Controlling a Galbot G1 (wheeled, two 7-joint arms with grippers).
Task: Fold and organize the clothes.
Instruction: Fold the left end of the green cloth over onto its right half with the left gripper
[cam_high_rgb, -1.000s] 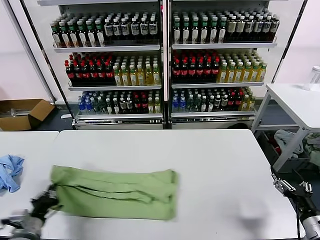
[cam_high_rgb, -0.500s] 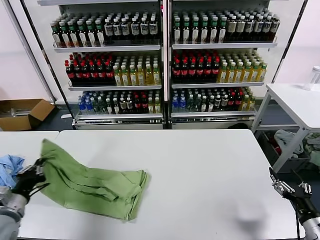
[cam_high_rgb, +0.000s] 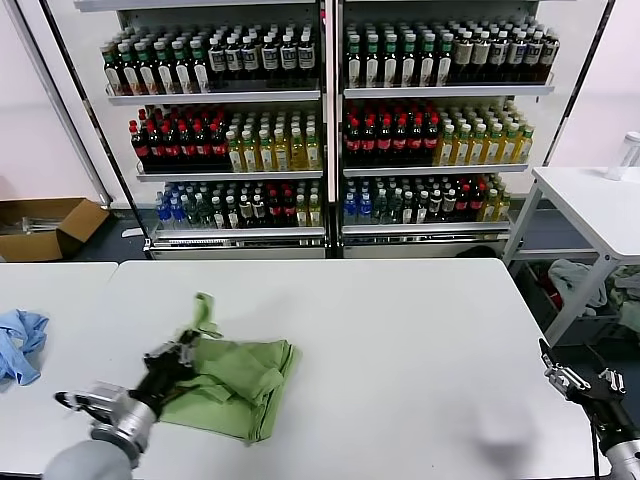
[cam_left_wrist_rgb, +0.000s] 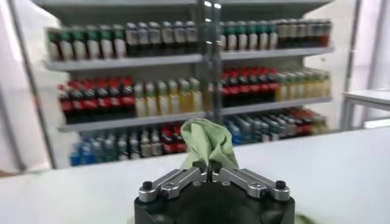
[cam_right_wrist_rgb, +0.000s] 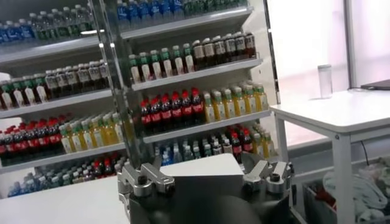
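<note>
Left gripper (cam_left_wrist_rgb: 210, 171): jaws pinched on the green shirt (cam_high_rgb: 235, 375); fold rises above jaws, logo and buttons hidden.
Right gripper (cam_right_wrist_rgb: 207, 176): jaws wide, beyond desk (cam_high_rgb: 420, 340) edge.

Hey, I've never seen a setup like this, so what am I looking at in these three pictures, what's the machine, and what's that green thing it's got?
This is a two-armed robot standing at a white table, with drink shelves behind it. One picture comes from a camera on its head, looking forward and down. The other two come from cameras on its wrists, so each shows that arm's own gripper up close.

The left gripper is shut on a light green polo shirt, lifting one part of it over the rest, which lies bunched on the table. In the left wrist view the pinched cloth sticks up between the closed fingers.

The right gripper waits open at the table's right edge, holding nothing; its wrist view shows the fingers spread apart.

A smaller light blue cloth lies at the far left.
</note>
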